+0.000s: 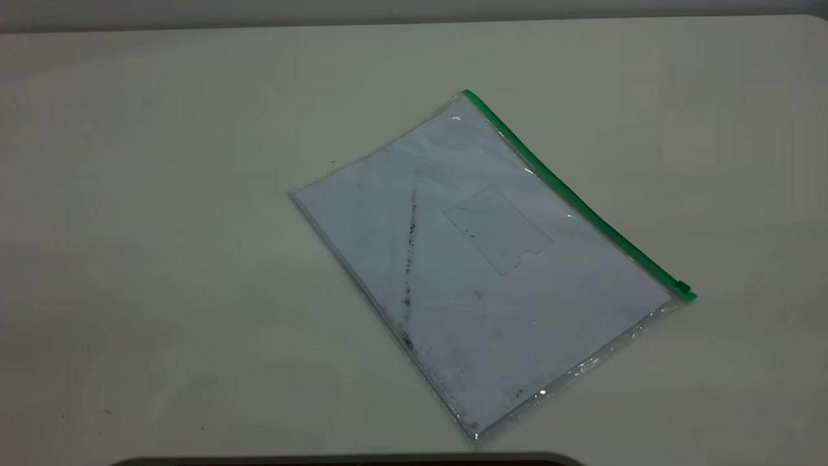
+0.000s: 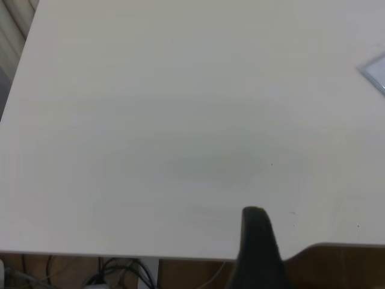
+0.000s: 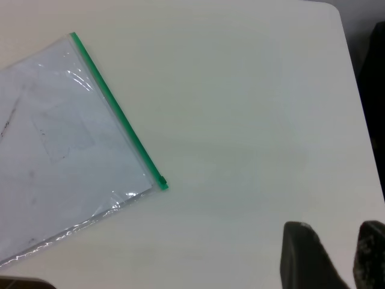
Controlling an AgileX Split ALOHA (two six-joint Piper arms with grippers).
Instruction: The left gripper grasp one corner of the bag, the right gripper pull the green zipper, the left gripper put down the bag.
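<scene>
From outside the rig, you are seeing the bag lying flat on the white table, right of centre and turned askew. The green zipper is running from 12 to 4 o'clock, its slider sitting at the 4 o'clock end. No arm is showing here.

In the left wrist view, the left gripper is showing 1 dark fingertip over the table edge; you cannot tell its state. Only a bag corner is peeking in, well apart.

In the right wrist view, the right gripper is hanging with 2 fingers parted, holding nothing, well apart from the slider.

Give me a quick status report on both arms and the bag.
Left gripper, right gripper both clear of bag. Bag flat on table, green zipper untouched. Nothing in the way.
</scene>
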